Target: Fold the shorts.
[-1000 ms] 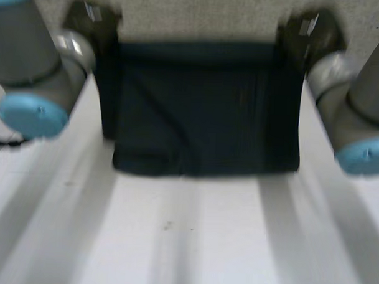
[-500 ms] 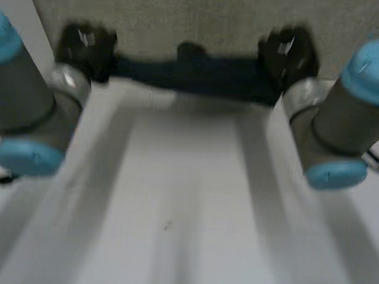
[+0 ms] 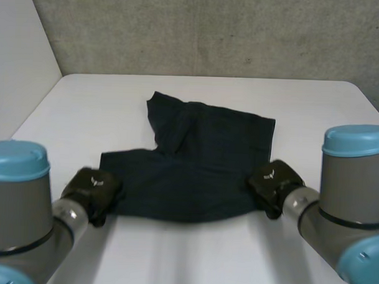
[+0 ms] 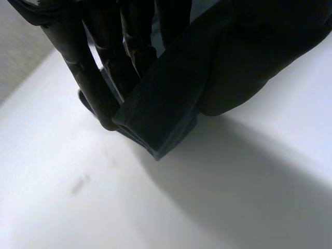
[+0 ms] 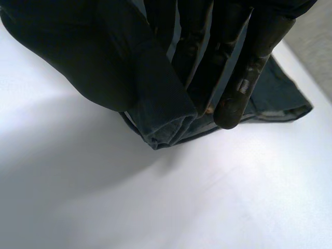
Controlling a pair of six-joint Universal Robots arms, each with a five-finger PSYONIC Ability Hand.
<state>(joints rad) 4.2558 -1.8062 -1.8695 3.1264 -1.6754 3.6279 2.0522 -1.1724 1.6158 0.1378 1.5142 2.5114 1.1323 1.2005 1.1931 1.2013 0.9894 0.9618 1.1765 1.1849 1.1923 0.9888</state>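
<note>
- The dark navy shorts (image 3: 201,161) lie on the middle of the white table (image 3: 185,260), and their near edge runs from one hand to the other.
- The left hand (image 3: 91,188) is at the near left corner of the shorts. The right hand (image 3: 272,182) is at the near right corner.
- In the left wrist view, the fingers (image 4: 104,57) are closed on a thick folded band of the cloth (image 4: 161,111), pinching it just above the table. The corner of the band sticks out past the fingertips.
- In the right wrist view, the fingers (image 5: 244,67) clamp a folded corner of the cloth (image 5: 155,114) in the same way. More of the fabric spreads flat on the table behind them.
- Both hands sit low at the table surface, wrists toward the robot. The left arm (image 3: 19,217) and right arm (image 3: 349,197) reach in from the near corners.
- The far part of the shorts is narrower than the near part. It is rumpled, with a raised fold at its far left corner.
- A grey wall (image 3: 212,30) stands behind the far edge of the table, well apart from the cloth.
</note>
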